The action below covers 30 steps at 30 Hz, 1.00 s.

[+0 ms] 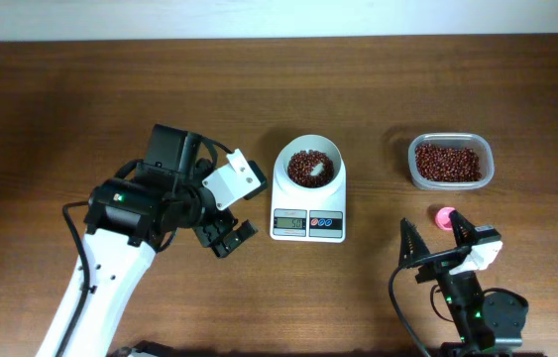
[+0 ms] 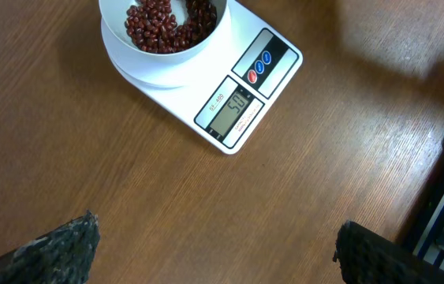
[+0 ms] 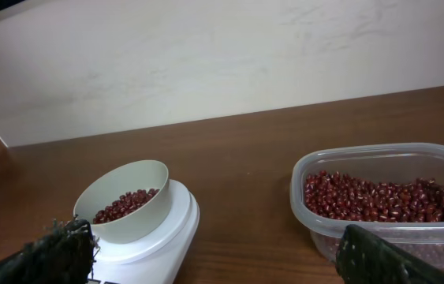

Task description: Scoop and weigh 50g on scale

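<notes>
At the left of the overhead frame the left tool (image 1: 231, 238) hangs over the bare counter (image 1: 60, 99). Its jaws are wide and hold nothing, and it is just left of the scale (image 1: 308, 203). The scale sits at the centre of the frame, with its bowl (image 1: 323, 147) toward the top and its display (image 2: 233, 109) (digits too small to read for certain) toward the bottom. Beans (image 1: 303, 167) lie in the bowl, and a pale patch of its floor shows among them. Further right, well apart from the scale, the tub (image 1: 409, 164) holds many more beans. Just below it lies the pink scoop (image 1: 443, 215). At lower right the right tool (image 1: 433, 236) stands wide and empty, its fingertips near the scoop.
</notes>
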Available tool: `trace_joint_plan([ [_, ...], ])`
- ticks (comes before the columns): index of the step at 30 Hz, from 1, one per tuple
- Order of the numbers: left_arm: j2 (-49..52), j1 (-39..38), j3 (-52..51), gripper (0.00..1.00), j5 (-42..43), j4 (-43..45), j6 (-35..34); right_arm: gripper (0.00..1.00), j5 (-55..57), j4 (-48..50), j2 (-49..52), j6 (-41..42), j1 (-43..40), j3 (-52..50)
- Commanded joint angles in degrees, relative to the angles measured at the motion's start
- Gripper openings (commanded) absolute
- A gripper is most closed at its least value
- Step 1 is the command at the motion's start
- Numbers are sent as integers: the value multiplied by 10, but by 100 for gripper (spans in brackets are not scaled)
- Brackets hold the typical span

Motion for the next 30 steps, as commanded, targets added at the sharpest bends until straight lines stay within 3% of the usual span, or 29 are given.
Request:
trace_joint_plan([
  [1, -7, 2, 7, 99, 8, 0, 11, 99, 19, -5, -5, -14, -11, -3],
  [9, -7, 2, 7, 99, 8, 0, 11, 99, 19, -7, -5, -137, -23, -3],
  [30, -7, 2, 7, 99, 8, 0, 11, 99, 5, -7, -5, -133, -5, -3],
])
